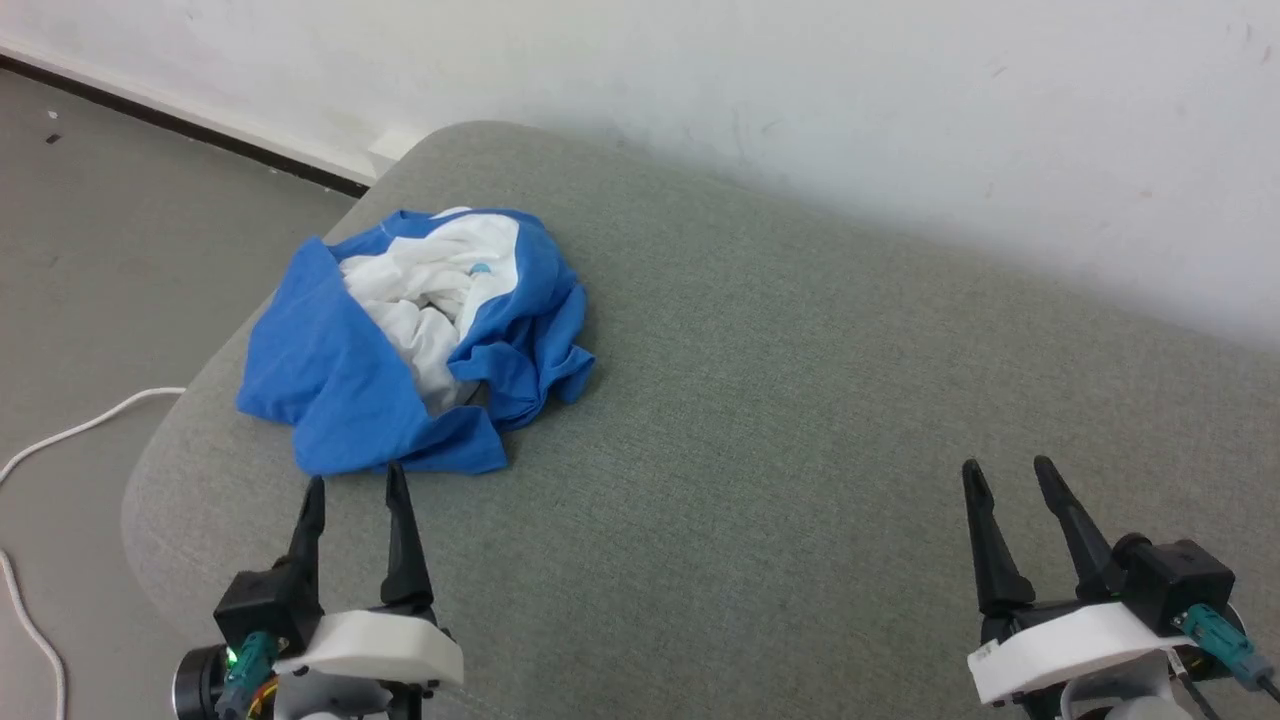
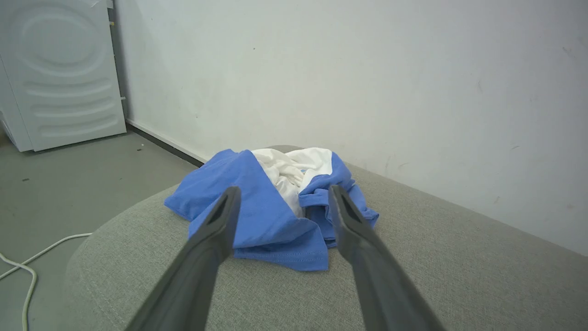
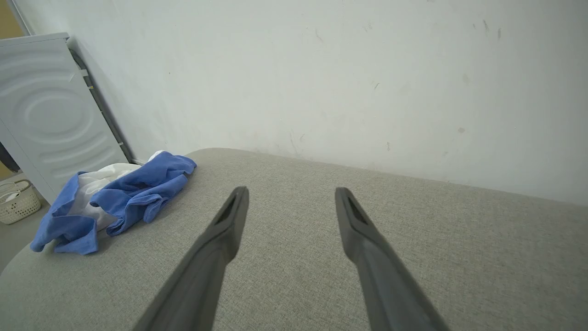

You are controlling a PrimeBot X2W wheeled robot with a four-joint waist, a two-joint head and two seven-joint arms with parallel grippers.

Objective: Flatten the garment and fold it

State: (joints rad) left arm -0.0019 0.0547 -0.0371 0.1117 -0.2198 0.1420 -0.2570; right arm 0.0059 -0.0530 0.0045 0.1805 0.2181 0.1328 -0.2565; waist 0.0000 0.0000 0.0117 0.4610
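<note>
- both grippers sit nearest, held well above the near side of the grey cushion point(image 1: 750, 400).
  - the left gripper point(image 1: 354, 473) has its two dark fingers spread wide and empty. its tips are just short of the garment's closest blue hem, which looks like a line-up for a first pinch.
  - the right gripper point(image 1: 1006, 463) is just as wide and empty. it is well apart from the cloth, over the bare right part of the cushion, probably waiting until there is an edge to share.
- white wall point(image 1: 800, 80) runs along the cushion's far edge.
- the cushion is a broad, rounded slab of woven fabric. the stretch to the right of the heap is bare, and i judge it is the room for spreading the shirt flat.
- washing machine point(image 2: 59, 73) stands on the floor beyond the cushion's left end.
- garment point(image 1: 400, 330) lies bunched at the left end of the cushion, near its left edge and below the far-left corner.
  - blue sleeve cloth wraps round the outside and crumpled white body cloth shows in the middle.
  - a small light-blue mark shows on the white.
  - no hem is laid out straight, so flattening has not begun.
- woven basket point(image 3: 16, 202) sits on the floor by the machine.
- white cable point(image 1: 60, 440) snakes over the floor off the left edge.
</note>
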